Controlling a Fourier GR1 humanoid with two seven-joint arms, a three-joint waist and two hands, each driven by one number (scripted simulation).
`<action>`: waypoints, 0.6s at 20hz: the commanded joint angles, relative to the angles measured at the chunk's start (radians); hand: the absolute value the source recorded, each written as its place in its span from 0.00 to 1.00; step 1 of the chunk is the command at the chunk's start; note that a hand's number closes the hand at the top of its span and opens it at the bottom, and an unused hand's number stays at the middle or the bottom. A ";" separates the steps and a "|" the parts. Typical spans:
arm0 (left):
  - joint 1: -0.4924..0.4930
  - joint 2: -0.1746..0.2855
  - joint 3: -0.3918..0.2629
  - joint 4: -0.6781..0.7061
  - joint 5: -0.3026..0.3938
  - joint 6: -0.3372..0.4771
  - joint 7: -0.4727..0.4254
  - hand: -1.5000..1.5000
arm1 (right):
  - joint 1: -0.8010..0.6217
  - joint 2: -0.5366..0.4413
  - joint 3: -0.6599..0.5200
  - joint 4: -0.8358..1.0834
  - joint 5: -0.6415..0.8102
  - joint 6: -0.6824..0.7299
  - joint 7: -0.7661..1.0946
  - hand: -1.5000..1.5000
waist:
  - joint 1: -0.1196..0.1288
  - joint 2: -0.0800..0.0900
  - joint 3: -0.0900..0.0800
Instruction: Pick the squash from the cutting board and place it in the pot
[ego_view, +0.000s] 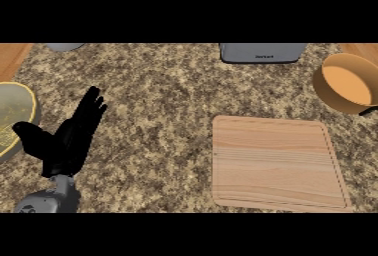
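The wooden cutting board (277, 162) lies at the lower right of the speckled counter with nothing on its top. An orange pot (347, 82) stands at the right edge, beyond the board; its inside looks bare. No squash shows anywhere in the head view. My left hand (70, 137) rests at the lower left, open with its fingers straight and pointing away from me, holding nothing. My right hand is out of view.
A grey appliance (262, 52) sits at the far edge, centre right. A yellowish round plate (15, 117) is cut off by the left edge, close to my left hand. A grey object (63, 47) peeks in at the top left.
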 joint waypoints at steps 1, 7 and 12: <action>0.059 0.006 0.001 -0.024 -0.005 -0.015 -0.041 0.50 | -0.027 -0.064 -0.087 -0.055 -0.077 0.034 0.000 1.00 | 0.008 -0.003 -0.001; 0.032 -0.007 -0.004 -0.043 0.001 -0.002 0.009 0.50 | -0.097 -0.117 -0.149 -0.181 -0.193 0.110 -0.045 1.00 | 0.010 -0.005 -0.001; -0.046 -0.044 -0.028 0.044 -0.041 0.024 -0.015 0.50 | -0.257 -0.167 -0.100 -0.174 -0.249 0.186 0.066 1.00 | 0.021 0.002 -0.001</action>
